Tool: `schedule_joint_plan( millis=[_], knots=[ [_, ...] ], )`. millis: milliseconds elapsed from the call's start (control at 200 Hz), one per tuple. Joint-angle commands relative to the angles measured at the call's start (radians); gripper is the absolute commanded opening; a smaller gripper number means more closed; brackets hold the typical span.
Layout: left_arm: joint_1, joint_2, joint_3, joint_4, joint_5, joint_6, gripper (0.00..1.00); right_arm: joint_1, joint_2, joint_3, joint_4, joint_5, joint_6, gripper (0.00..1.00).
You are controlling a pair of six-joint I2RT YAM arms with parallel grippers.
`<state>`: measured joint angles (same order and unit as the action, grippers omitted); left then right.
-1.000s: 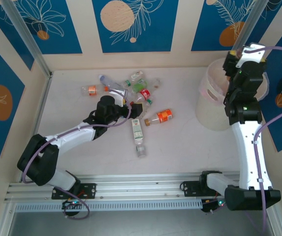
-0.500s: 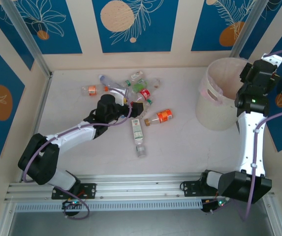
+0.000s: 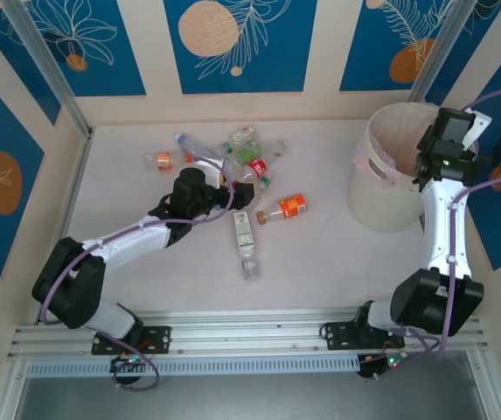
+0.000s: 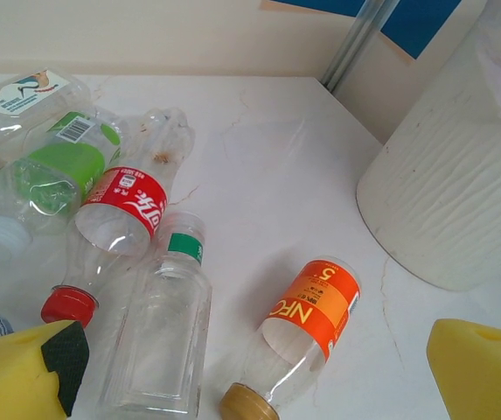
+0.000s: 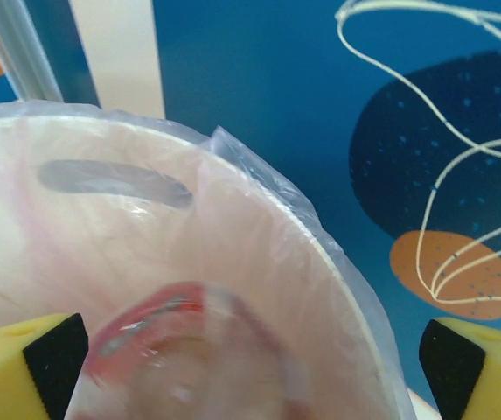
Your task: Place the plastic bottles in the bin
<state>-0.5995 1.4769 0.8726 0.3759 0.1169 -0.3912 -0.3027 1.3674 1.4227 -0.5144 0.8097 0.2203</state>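
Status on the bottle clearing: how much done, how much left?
Done: cannot tell; the inside of the round pale pink-white plastic bin is mostly hidden. In hand: the right gripper stands open over the bin, a blurred clear red-labelled bottle between its fingers, apparently dropping in. Left: plenty; the clear plastic bottles lie clustered on the white table, the open left gripper poised over them.

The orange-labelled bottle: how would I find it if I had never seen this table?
Find the big pale bin on the right of the table. The bottle lying nearest it, at the edge of the heap, is the one. Its wide orange label and brown cap set it apart from the red- and green-labelled ones beside it.
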Motion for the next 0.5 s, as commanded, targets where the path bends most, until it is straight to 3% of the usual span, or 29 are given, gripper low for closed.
schedule_joint_plan(
  millis=[0,495],
  knots=[
    [0.013,0.013,0.023,-0.009,-0.023,-0.001,1.0,-0.005,0.02,0.064,-0.031,0.048,0.043,0.99],
    [0.043,0.004,0.017,-0.079,-0.159,-0.084,1.0,0.072,-0.075,0.066,-0.03,-0.159,0.056,0.99]
  ],
)
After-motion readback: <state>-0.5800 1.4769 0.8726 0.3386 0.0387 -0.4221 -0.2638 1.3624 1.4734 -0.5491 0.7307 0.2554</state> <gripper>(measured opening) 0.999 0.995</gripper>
